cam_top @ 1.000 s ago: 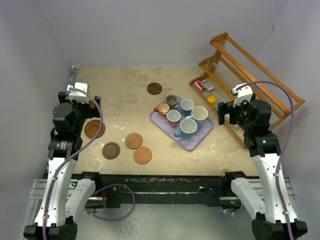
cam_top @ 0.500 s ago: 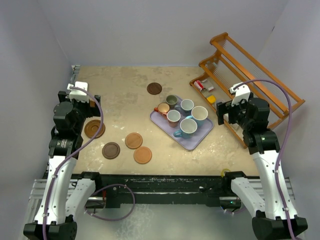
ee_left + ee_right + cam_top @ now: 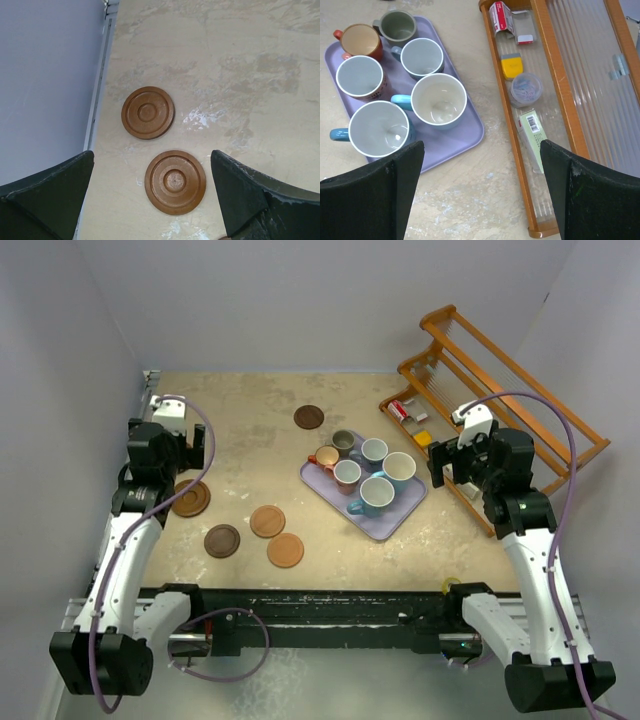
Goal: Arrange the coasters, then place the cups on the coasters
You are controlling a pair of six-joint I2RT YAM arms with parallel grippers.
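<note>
Several brown coasters lie on the table's left half: one dark at the back [image 3: 309, 417], three near the front [image 3: 267, 521], and one [image 3: 188, 498] half under my left arm. In the left wrist view two coasters show by the left wall, one [image 3: 148, 112] farther off and one [image 3: 175, 182] lying below the gap of my open left gripper [image 3: 151, 156] [image 3: 188, 448]. Several cups stand on a lavender tray [image 3: 395, 515] [image 3: 465, 135], among them a light blue cup [image 3: 438, 100] and an orange one [image 3: 359, 41]. My right gripper [image 3: 481, 145] [image 3: 440, 465] hangs open and empty just right of the tray.
A wooden rack [image 3: 500, 390] stands along the right side; its tray [image 3: 525, 150] holds a red-and-white box, a yellow piece, a small pot of clips and a green box. A metal rail [image 3: 97, 100] runs along the left wall.
My left wrist has dropped a little and turned slightly. My right wrist has drifted slightly left and back. Both grippers stay open.
</note>
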